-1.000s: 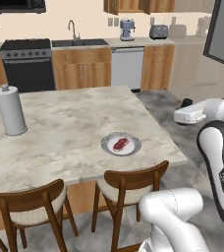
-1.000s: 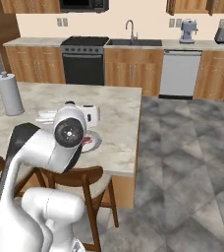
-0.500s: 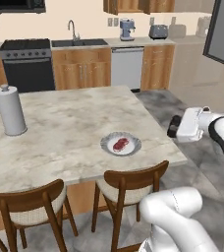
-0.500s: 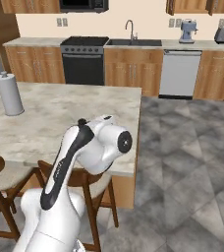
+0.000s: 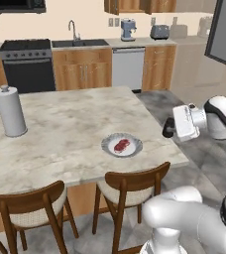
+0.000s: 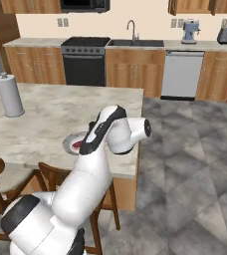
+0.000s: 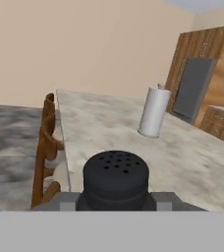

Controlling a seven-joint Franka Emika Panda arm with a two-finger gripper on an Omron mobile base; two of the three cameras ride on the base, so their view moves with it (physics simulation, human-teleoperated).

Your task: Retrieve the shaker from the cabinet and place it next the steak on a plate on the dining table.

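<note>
Left base view: hovering just off the right edge of the dining table, gripper clamping the shaker; steak lying on the plate. Right base view: plate peeking from behind the arm. Hand view: shaker sitting between the fingers, paper-towel roll standing beyond.
</note>
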